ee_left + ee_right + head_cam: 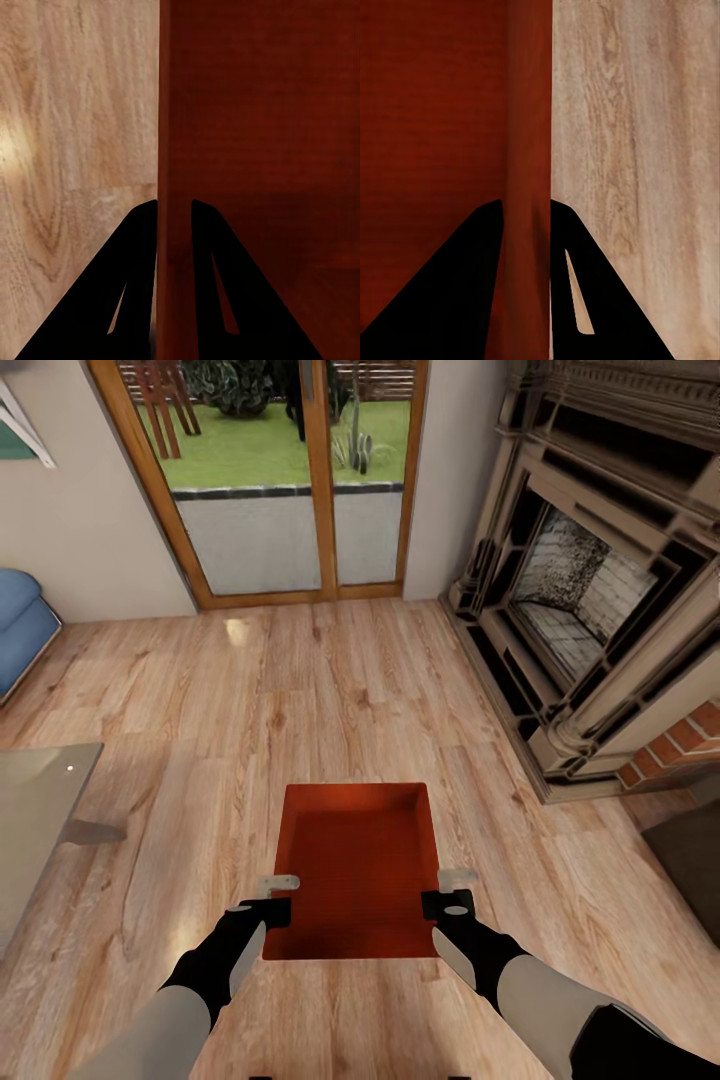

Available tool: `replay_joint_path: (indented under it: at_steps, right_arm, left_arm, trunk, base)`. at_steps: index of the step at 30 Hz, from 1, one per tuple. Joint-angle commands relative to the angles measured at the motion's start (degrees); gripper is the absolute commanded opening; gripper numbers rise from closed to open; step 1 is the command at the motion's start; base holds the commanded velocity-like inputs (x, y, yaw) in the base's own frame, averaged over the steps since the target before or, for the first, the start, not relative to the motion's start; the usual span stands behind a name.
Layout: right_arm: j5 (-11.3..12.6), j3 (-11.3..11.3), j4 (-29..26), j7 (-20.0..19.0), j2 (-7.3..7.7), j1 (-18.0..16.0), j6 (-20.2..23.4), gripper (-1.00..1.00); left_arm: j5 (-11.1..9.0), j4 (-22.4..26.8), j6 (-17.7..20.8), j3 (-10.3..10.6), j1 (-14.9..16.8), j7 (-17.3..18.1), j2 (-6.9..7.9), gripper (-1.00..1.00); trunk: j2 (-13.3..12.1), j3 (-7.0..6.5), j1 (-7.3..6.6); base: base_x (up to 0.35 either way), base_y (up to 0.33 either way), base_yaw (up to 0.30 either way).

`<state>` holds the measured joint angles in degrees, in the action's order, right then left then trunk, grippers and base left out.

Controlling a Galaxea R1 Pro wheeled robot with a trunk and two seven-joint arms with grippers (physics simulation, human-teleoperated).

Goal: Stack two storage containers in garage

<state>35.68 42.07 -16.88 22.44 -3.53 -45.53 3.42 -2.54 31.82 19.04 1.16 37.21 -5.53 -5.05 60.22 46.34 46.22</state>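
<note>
Our left gripper (pixel 279 898) is clamped on the left thin wall of the orange-red rectangular storage container (pixel 355 870), one finger inside and one outside, and our right gripper (pixel 452 893) pinches the opposite wall the same way, as both wrist views show. The container hangs level between our arms above the light wood plank floor (pixel 300 690), in front of the wood-framed glass door (pixel 275 470), with the ornate beige stone fireplace (pixel 590 600) off to the container's right. To carry it well we judge that both grips should stay equally firm and the arms level, so the thin walls neither slip nor twist.
</note>
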Motion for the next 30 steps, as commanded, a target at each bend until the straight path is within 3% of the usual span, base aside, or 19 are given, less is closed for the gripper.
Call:
replay_joint_path:
  at_steps: [1,30]
  right_arm:
    - [-1.1,-0.2,-0.6,0.5,0.02,-0.1,0.4,-1.0]
    - [-1.0,-0.4,-0.7,0.5,0.29,-0.1,0.4,-1.0]
  left_arm:
    - [0.3,-0.2,0.4,0.2,0.0,-0.7,0.03,-1.0]
    - [0.3,0.2,-0.6,0.2,0.0,-0.7,0.13,-1.0]
  trunk:
    - [-0.4,-0.15,-0.22]
    - [-12.0,-5.36,-6.59]
  base:
    - [0.0,0.0,0.0]
    - [0.0,0.0,0.0]
